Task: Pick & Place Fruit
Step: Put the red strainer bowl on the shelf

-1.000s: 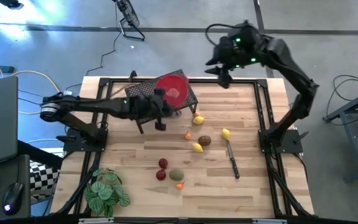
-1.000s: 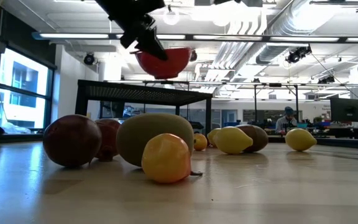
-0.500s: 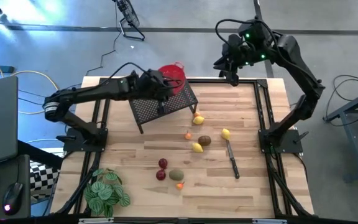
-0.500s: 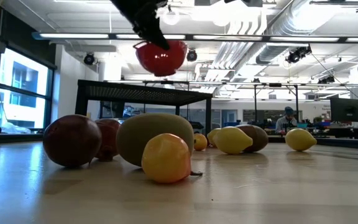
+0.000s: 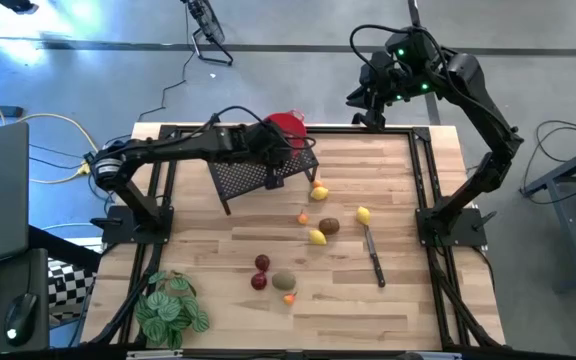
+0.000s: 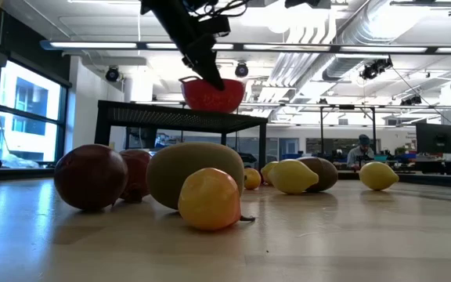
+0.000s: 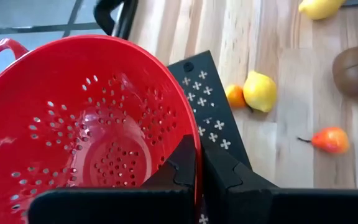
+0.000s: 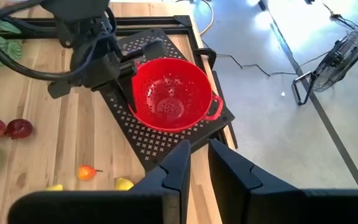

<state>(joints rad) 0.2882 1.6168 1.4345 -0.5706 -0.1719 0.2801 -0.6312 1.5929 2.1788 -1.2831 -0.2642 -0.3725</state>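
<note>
Left wrist view: left tool pinching colander rim

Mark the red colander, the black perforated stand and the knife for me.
red colander [image 8: 169,93]: right wrist view, inside of the perforated bowl.
black perforated stand [image 5: 248,175]: high view, bare part of its mesh top.
knife [image 5: 374,256]: high view, middle of its length.

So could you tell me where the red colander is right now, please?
The red colander sits on the black perforated stand at the table's far edge, left of centre in the high view. The left gripper is shut on its rim.
</note>
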